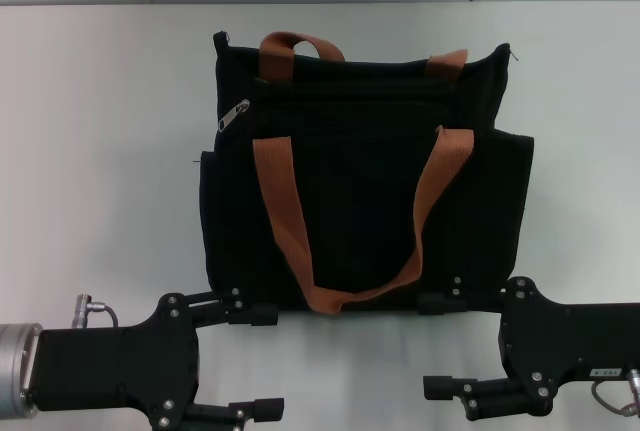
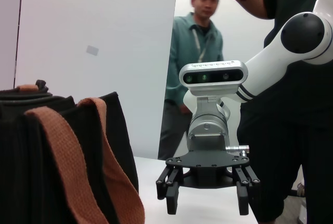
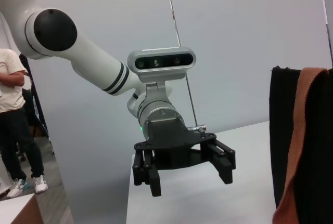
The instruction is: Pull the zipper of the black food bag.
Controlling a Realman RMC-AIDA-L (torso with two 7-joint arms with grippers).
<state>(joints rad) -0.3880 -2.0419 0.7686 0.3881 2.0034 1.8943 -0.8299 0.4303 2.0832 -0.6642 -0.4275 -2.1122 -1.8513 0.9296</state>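
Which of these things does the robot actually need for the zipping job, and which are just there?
For the job:
large boxy black fabric food bag
small silver metal zipper pull
left gripper, jaws open
right gripper, jaws open

Just there:
white table
orange-brown webbing strap handles
man in a green shirt

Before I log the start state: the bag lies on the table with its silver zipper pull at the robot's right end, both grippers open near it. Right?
Not quite. The head view shows the zipper at the black food bag's left end. The left gripper and right gripper are open.
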